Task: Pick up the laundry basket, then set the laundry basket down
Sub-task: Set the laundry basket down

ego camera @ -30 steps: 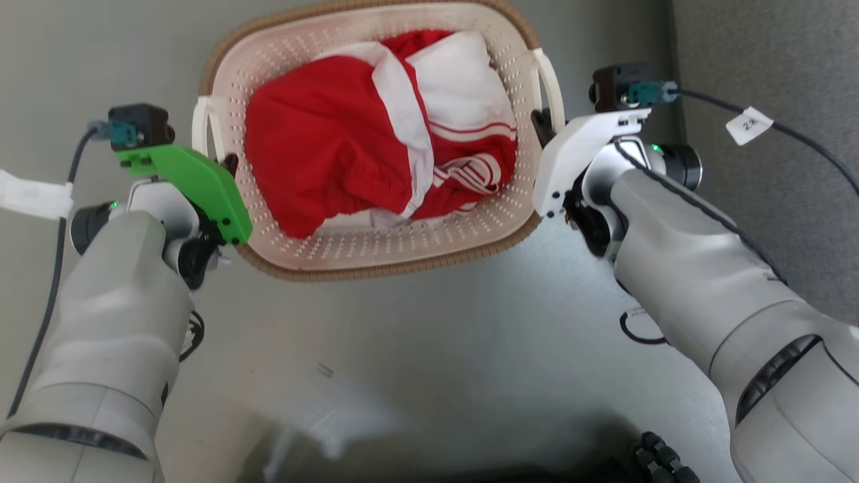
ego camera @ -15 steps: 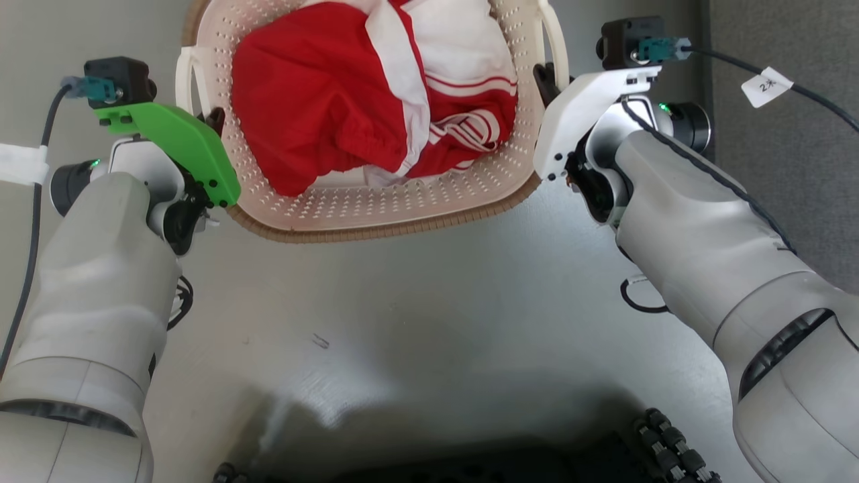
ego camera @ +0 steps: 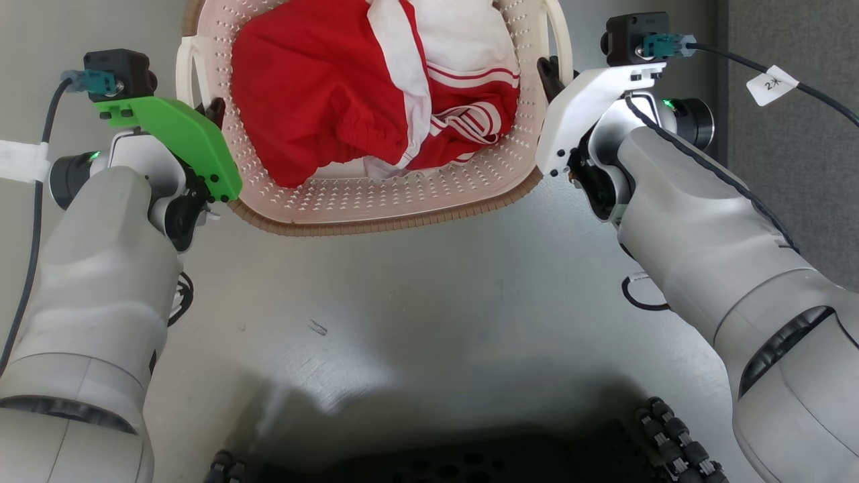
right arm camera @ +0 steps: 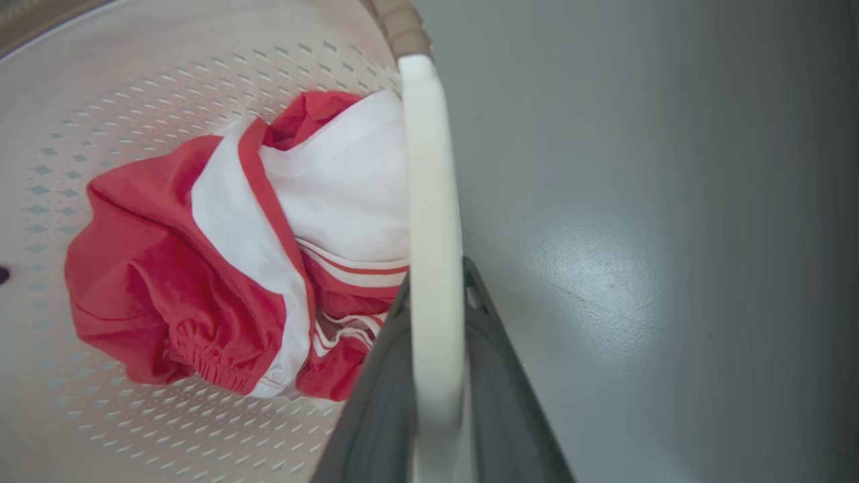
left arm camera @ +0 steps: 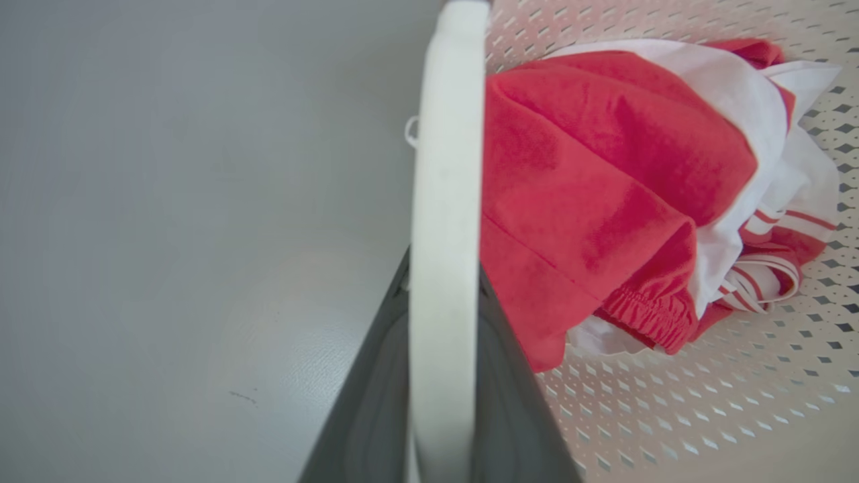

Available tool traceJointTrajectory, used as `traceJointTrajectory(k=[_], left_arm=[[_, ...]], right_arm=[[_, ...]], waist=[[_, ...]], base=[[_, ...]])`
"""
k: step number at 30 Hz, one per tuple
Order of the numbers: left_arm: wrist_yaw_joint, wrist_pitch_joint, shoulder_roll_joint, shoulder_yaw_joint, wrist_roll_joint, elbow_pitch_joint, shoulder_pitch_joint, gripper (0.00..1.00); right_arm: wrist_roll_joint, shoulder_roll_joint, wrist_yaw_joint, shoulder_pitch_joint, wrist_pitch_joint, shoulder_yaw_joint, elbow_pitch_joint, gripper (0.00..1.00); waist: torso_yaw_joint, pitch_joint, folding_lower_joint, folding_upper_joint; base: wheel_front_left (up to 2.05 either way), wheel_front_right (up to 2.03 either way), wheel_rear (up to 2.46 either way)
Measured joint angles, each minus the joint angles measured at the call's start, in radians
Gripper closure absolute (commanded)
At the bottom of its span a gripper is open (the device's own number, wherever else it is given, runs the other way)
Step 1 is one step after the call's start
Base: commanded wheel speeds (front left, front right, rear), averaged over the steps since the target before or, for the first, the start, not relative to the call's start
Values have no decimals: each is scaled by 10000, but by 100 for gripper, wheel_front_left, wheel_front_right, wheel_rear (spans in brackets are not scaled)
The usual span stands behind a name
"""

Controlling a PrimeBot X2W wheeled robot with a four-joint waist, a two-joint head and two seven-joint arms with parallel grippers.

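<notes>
The laundry basket [ego camera: 376, 225] is cream, perforated and brown-rimmed, and the top edge of the head view cuts off its far part. Red-and-white clothing [ego camera: 349, 87] lies inside it. My left gripper [ego camera: 213, 111] is shut on the basket's left white handle [left arm camera: 446, 168], with dark fingers [left arm camera: 376, 376] on both sides of it. My right gripper [ego camera: 549, 70] is shut on the right handle [right arm camera: 429, 188] in the same way. Both wrist views look past a handle at the clothing [left arm camera: 590, 201] [right arm camera: 221, 268]. Whether the basket's bottom touches the floor is hidden.
Smooth grey floor [ego camera: 429, 322] spreads in front of the basket. A darker grey surface [ego camera: 792, 147] runs along the right side. My black base [ego camera: 470, 463] shows at the bottom edge. Cables trail from both wrists, and the right one carries a white tag [ego camera: 772, 84].
The basket and both grippers sit higher in the head view and the basket looks a little larger. The whole picture has shifted too, and more of my black base has come into view.
</notes>
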Motion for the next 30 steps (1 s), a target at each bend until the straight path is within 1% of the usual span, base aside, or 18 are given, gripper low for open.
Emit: traceJointTrajectory(k=[21, 30], left_arm=[[2, -157, 19, -82, -2, 0, -390, 100], [0, -359, 38, -104, -29, -21, -599, 100]], right_arm=[[4, 4, 0, -466, -17, -2, 138, 100], [4, -21, 2, -726, -224, -10, 165, 100]], waist=[[70, 739, -1, 0], [115, 1014, -1, 0]], base=[[0, 0, 0], [0, 0, 0]])
